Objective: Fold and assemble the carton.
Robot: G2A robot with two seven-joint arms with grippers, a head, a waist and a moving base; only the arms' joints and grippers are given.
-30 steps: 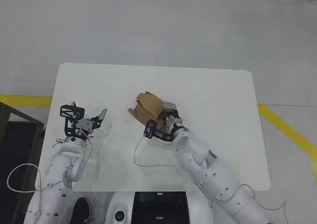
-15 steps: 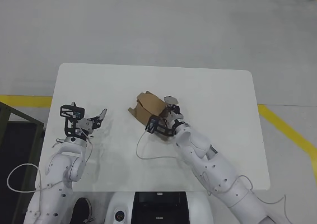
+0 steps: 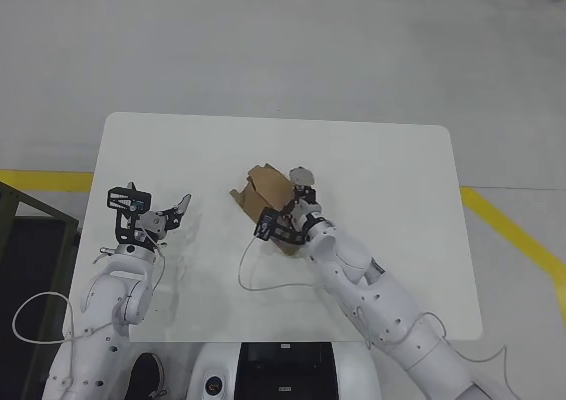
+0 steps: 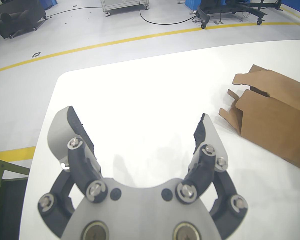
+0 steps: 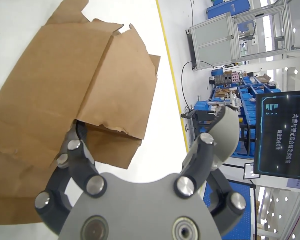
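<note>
Top view: the brown carton lies on its side on the white surface, a little toward 9 o'clock from the surface's middle. The right pincer meets the carton's end from about 4 o'clock. The left pincer hangs over the surface near its 8 o'clock edge, with the carton well apart from it at 3 o'clock. In the left wrist view the left pincer is spread wide with nothing between its ribbed fingers, above bare surface. The carton rests flat beside it, its open end showing loose, ragged flaps. In the right wrist view the right pincer is also spread wide and grips nothing. One dark finger is tucked inside the carton's near open end, under a torn flap edge. The other, grey finger stands in open air, clear of the cardboard. The carton's walls are creased and partly squared up, with the flaps at both ends unfolded.
</note>
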